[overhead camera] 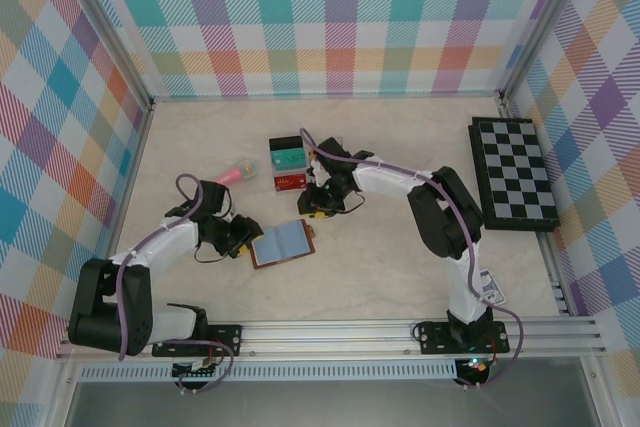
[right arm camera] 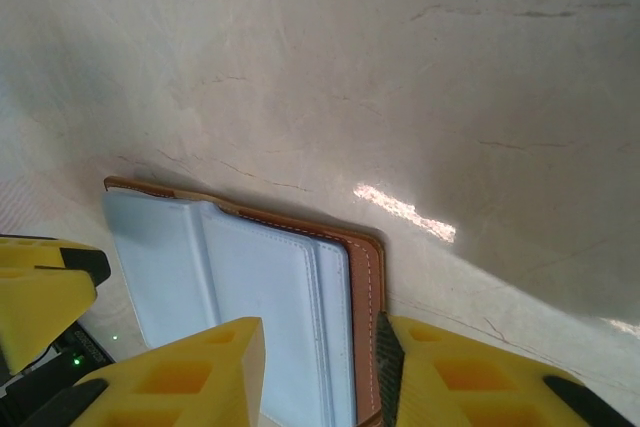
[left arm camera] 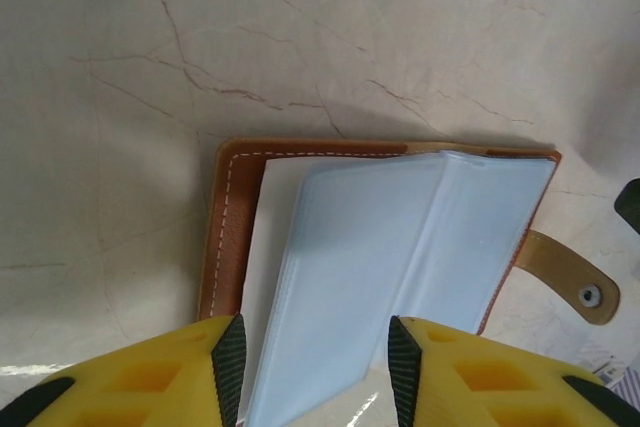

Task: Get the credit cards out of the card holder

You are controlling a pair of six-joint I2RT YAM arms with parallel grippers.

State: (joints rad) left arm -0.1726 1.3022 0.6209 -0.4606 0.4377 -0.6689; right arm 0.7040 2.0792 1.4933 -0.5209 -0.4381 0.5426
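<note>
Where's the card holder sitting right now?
In the top view the card holder lies open on the table, left of centre, between the left gripper and the right gripper.

Pale marbled table (overhead camera: pixel 400 272), open brown card holder (overhead camera: pixel 283 243), teal card (overhead camera: pixel 288 158) and red card (overhead camera: pixel 289 181) beyond it, chessboard (overhead camera: pixel 515 172) at right

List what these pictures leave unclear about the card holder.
- Left wrist view: card holder near edge, cut off by the frame and the jaws.
- Same view: cloudy pockets hide whether cards remain.
- Right wrist view: whether the jaws pinch the cover; contact cut off below.
- Top view: print on the teal card, too small.
</note>
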